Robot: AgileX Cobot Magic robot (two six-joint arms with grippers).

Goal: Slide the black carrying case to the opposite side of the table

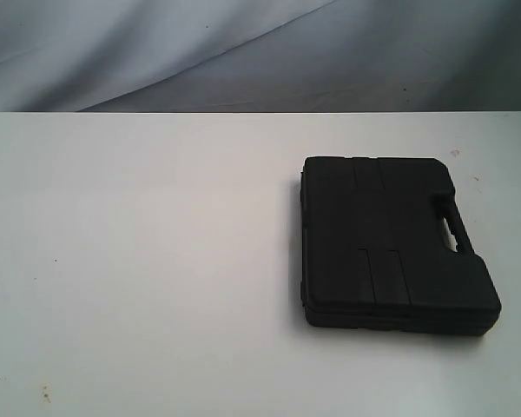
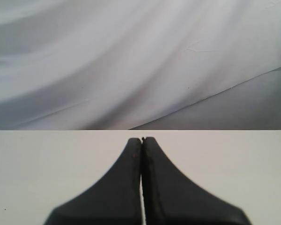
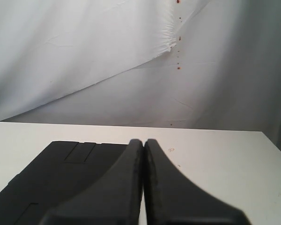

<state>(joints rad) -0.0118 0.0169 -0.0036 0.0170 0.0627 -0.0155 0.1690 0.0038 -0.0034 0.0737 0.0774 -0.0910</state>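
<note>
The black carrying case (image 1: 391,243) lies flat and closed on the right half of the white table (image 1: 139,261), its handle facing the right edge. Neither arm shows in the exterior view. In the right wrist view my right gripper (image 3: 144,140) is shut with nothing between its fingers, and the case (image 3: 61,178) lies on the table just beside and beyond it. In the left wrist view my left gripper (image 2: 142,138) is shut and empty over bare table (image 2: 47,164); the case is out of that view.
A grey-white cloth backdrop (image 1: 243,52) hangs behind the table's far edge. Small dark specks (image 1: 45,395) mark the near left of the tabletop, and faint red marks (image 1: 456,152) lie beyond the case. The left half of the table bears only such marks.
</note>
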